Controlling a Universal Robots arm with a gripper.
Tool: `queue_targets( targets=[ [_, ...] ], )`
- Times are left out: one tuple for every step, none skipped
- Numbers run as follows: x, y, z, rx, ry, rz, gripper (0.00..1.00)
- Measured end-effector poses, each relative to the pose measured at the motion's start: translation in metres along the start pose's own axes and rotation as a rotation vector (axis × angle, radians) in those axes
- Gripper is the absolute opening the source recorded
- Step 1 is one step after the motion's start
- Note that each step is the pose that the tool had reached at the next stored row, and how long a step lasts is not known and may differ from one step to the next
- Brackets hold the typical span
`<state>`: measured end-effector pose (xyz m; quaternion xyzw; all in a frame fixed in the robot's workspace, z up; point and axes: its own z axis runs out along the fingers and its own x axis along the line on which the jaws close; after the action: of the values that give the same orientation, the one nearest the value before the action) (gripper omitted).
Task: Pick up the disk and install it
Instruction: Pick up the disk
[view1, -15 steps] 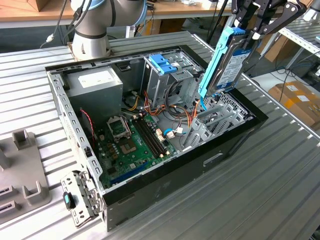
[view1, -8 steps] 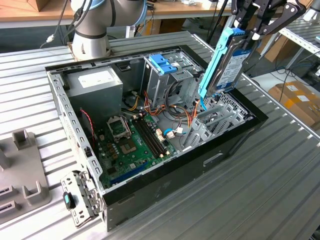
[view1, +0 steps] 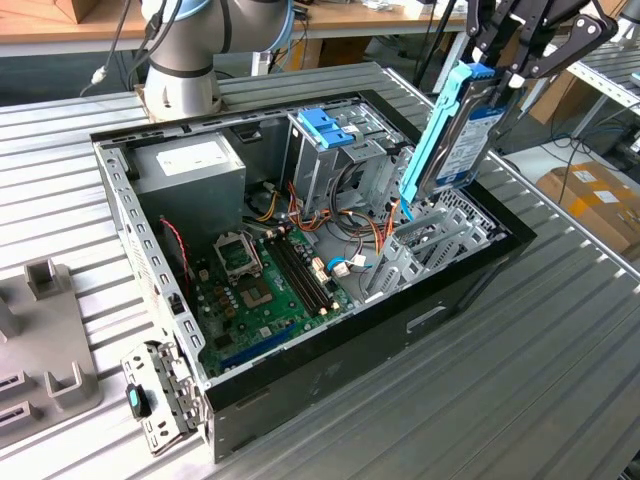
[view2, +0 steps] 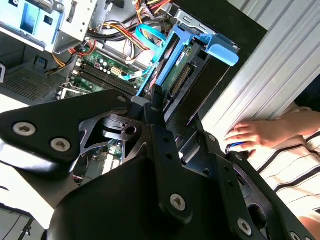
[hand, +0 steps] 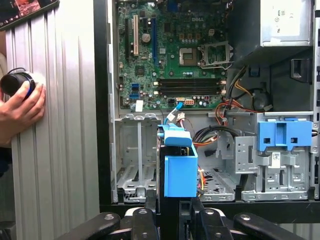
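The disk is a grey metal drive with a blue-and-white label and light blue rails. It hangs tilted on end over the open computer case, at the exterior view's right. My gripper is shut on its upper end. Its lower end dips toward the empty metal drive bay. In the first wrist view the disk shows edge-on between my black fingers, with the empty bay beside it. The second wrist view shows the disk beyond the gripper linkage.
Inside the case lie a motherboard, loose cables, a grey power supply and a drive cage with a blue bracket. A person's hand rests on the ribbed table beside the case. Grey fixtures stand at the exterior view's left.
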<state>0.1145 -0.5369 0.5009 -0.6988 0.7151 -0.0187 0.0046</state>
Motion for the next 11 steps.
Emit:
queue_targets(
  targets=[
    [0.0014, 0.0000, 0.0002, 0.0000, 0.0001, 0.000, 0.35],
    [0.0026, 0.0000, 0.0005, 0.0000, 0.0001, 0.000, 0.35],
    [0.0032, 0.0000, 0.0008, 0.0000, 0.0002, 0.000, 0.35],
    [0.0037, 0.0000, 0.0014, 0.0000, 0.0000, 0.000, 0.35],
    [0.0044, 0.0000, 0.0027, 0.0000, 0.0001, 0.000, 0.35],
    [0.0046, 0.0000, 0.0031, 0.0000, 0.0002, 0.000, 0.35],
    [0.0048, 0.0000, 0.0033, 0.0000, 0.0004, 0.000, 0.35],
    [0.0051, 0.0000, 0.0037, 0.0000, 0.0002, 0.000, 0.35],
    [0.0053, 0.0000, 0.0037, 0.0000, 0.0002, 0.000, 0.35],
    [0.0058, 0.0000, 0.0039, 0.0000, 0.0002, 0.000, 0.35],
    [0.0063, 0.0000, 0.0040, 0.0000, 0.0001, 0.000, 0.35]
  ],
)
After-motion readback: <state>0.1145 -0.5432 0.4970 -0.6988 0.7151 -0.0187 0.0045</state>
